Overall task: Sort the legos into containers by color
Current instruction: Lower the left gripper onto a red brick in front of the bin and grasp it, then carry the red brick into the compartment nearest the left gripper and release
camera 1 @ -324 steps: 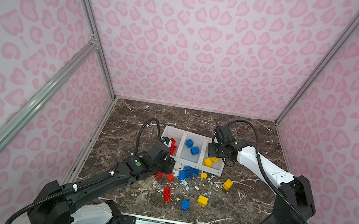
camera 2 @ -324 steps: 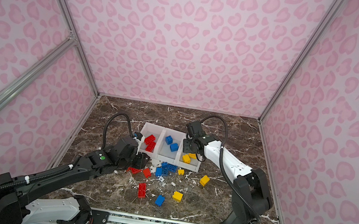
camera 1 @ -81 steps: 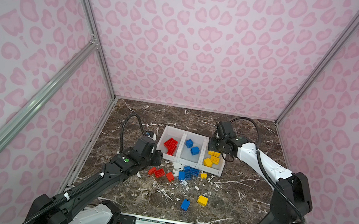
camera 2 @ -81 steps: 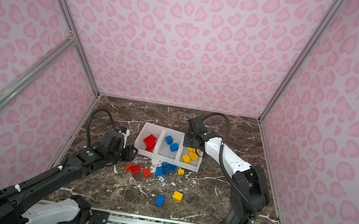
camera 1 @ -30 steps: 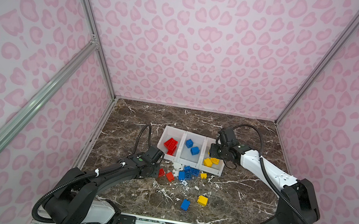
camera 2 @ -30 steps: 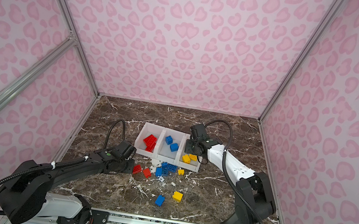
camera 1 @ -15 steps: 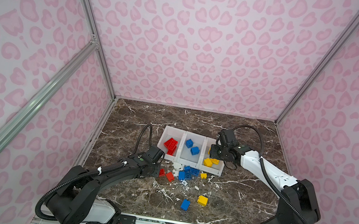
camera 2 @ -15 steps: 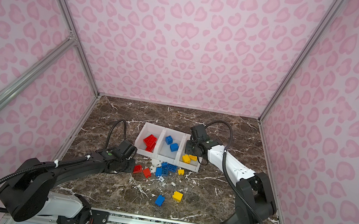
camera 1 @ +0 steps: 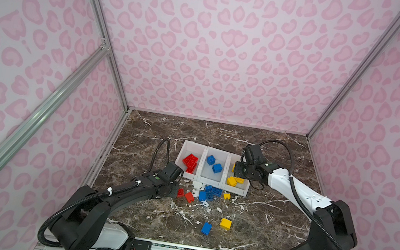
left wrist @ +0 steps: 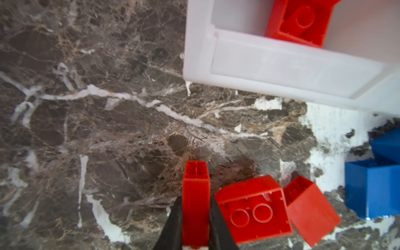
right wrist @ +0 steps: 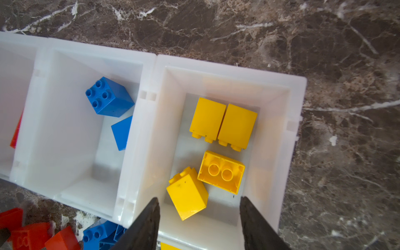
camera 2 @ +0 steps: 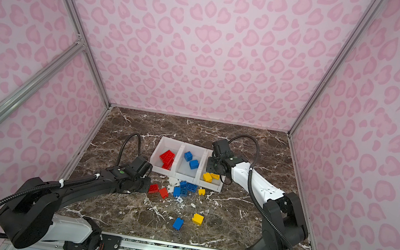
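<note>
White containers [right wrist: 138, 121]: four yellow legos [right wrist: 207, 116] in one, two blue legos [right wrist: 109, 97] alongside.

Dark marble table [camera 1: 192, 130], white containers [camera 1: 210, 181], loose legos [camera 1: 225, 224], perhaps nine

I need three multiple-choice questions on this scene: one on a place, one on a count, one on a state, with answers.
1. In a top view, which of the three joined white plastic bins holds the blue studded bricks? A) left B) middle C) right
2. How many blue bricks lie in it? A) two B) four C) none
3. The left gripper is: A) open and empty B) shut on a narrow red brick C) shut on a yellow brick
Answers: B, they lie in the bin between the other two; A, both top views show two; B, the left wrist view shows its fingers pressing the red brick.
</note>
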Robot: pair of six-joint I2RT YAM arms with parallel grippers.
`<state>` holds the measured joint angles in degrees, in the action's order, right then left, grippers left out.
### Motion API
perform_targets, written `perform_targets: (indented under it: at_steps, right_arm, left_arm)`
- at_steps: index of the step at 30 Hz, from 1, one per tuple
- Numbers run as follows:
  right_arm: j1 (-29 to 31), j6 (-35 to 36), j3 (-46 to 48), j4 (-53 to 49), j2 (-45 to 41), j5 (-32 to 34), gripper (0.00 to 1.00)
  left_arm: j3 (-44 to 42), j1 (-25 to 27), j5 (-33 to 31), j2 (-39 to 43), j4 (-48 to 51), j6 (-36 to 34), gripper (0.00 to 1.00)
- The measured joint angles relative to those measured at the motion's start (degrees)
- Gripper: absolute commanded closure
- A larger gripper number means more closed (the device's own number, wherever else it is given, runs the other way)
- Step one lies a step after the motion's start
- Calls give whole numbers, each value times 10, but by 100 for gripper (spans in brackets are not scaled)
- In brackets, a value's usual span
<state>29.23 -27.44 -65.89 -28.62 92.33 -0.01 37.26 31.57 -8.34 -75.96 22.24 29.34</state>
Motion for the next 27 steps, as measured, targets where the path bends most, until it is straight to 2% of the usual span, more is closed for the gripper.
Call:
perform_targets:
  at_steps: [3,8,16,20,24,27]
  right_arm:
    - [0,0,0,0,-3,0,41]
    - [0,0,0,0,-7,0,42]
    - [0,0,1,-5,-23,4,42]
    - [0,0,8,-8,-33,5,43]
    - [0,0,14,-11,-37,7,43]
    - [0,0,14,-11,-37,7,42]
  left_arm:
    - [15,0,0,9,3,-1,82]
    - [89,-3,0,-8,5,-21,82]
    - [243,-34,0,-139,3,-82,82]
    - [273,-50,1,-182,4,-97,81]
    - [275,-53,10,-194,6,-101,75]
    - [275,-52,10,-194,5,-105,66]
